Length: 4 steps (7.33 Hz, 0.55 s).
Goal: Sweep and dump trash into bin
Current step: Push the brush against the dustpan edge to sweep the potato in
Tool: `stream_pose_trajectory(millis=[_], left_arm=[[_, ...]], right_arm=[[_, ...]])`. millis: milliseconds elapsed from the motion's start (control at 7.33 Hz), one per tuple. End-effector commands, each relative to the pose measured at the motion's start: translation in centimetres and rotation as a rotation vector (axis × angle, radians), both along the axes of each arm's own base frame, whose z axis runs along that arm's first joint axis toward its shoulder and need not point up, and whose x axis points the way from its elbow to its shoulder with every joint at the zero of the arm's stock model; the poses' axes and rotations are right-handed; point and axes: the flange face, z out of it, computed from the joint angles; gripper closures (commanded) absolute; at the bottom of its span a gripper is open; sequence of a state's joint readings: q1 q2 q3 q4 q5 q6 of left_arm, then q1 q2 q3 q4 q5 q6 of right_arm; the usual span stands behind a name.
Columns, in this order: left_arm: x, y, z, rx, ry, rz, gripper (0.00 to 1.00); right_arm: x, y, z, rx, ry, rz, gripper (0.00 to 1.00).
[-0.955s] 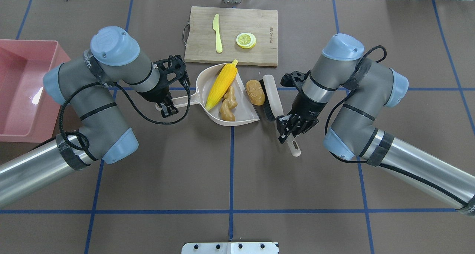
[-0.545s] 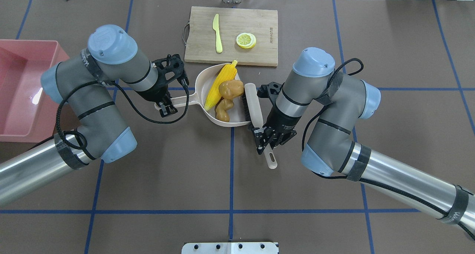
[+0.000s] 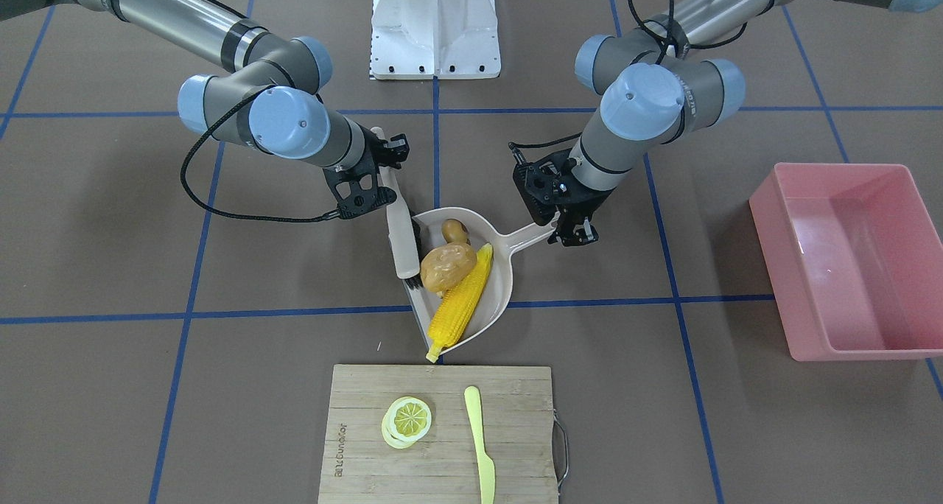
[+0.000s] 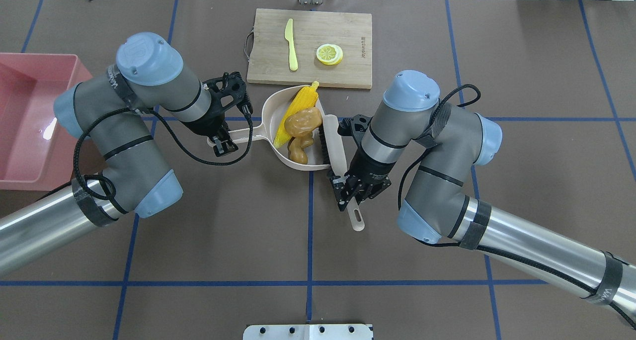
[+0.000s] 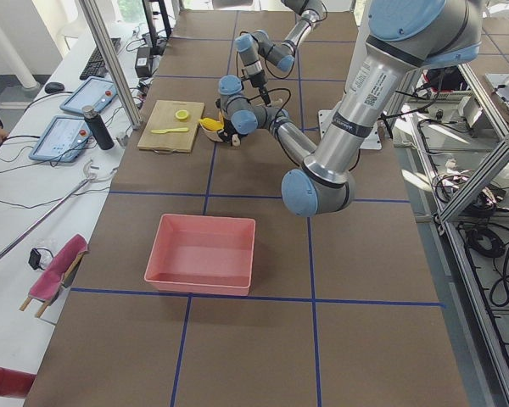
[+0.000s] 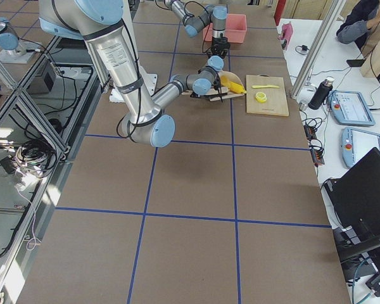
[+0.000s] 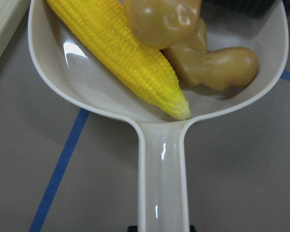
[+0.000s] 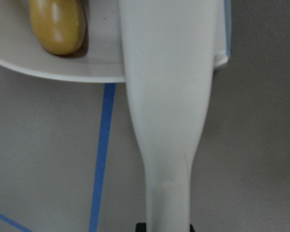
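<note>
The beige dustpan lies on the table just in front of the cutting board. In it are the yellow corn cob, the tan potato resting on top, and the ginger piece. My left gripper is shut on the dustpan's handle. My right gripper is shut on the handle of a beige brush. The brush's dark bristles press against the pan's open mouth. The pink bin stands at the table's left edge, and nothing shows inside it.
A wooden cutting board lies behind the dustpan, with a yellow-green knife and a lemon slice on it. The corn's tip touches the board's edge. The robot's white base plate is at the near edge.
My right gripper has swept the brush to the left, pushing the potato off the table into the dustpan, on top of the corn and ginger. The left gripper has kept its hold.
</note>
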<state>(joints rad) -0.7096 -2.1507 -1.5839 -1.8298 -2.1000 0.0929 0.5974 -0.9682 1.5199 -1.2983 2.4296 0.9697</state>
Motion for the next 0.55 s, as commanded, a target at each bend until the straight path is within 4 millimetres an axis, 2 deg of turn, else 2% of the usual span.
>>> stream_pose_trajectory(millis=[0, 409], left_arm=[[-0.82, -0.18, -0.68, 0.009, 0.015, -0.012, 1.0], [-1.76, -0.19, -1.02, 0.017, 0.024, -0.021, 1.0]], right_arm=[[2.41, -2.08, -0.16, 0.015, 0.002, 0.052, 1.0], [2.36, -2.42, -0.76, 0.035, 0.012, 0.077, 1.0]])
